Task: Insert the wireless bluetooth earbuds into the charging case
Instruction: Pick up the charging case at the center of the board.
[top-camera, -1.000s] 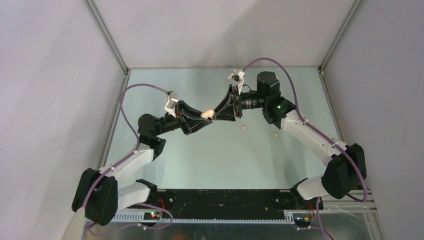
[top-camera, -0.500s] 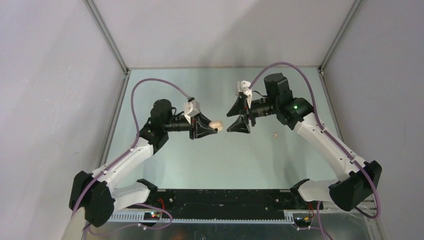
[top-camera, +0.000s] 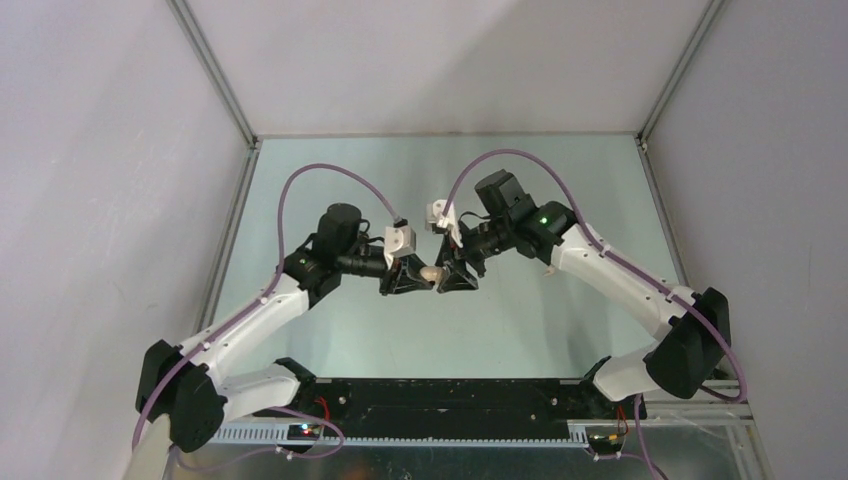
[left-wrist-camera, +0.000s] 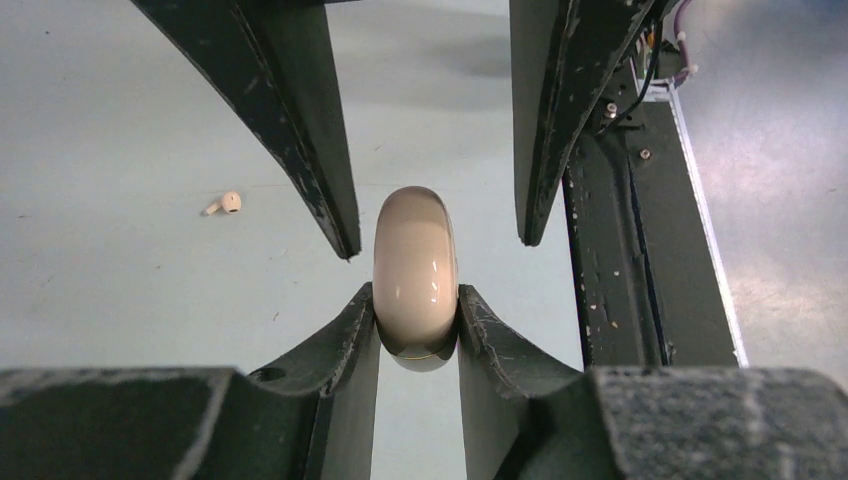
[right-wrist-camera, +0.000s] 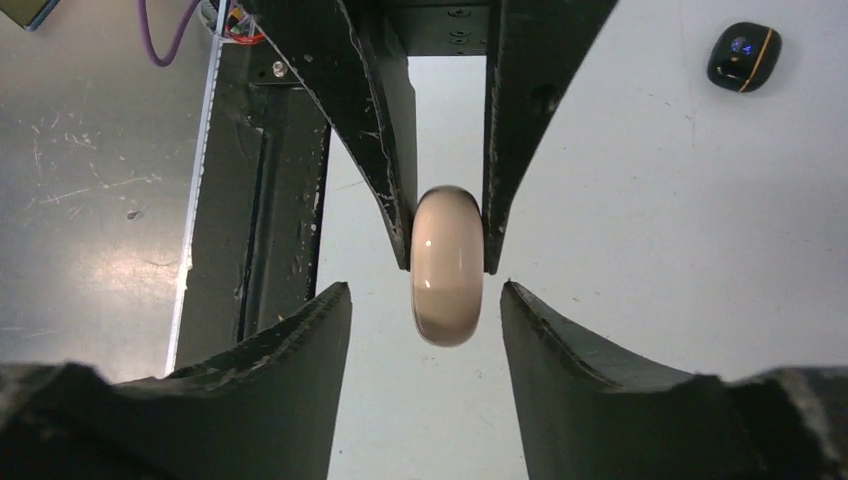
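Left gripper clamps the charging case; right gripper, spread, straddles it.

top external: fixed high at the near side, looks down over the whole table | left wrist: close, along its fingers, faces right wrist | right wrist: close, faces left wrist | shared: off-white charging case, all three views

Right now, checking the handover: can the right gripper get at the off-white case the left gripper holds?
Probably yes. The right gripper stands open, one jaw either side of the free end of the off-white case, with nothing between. The left gripper clamps only the other end.
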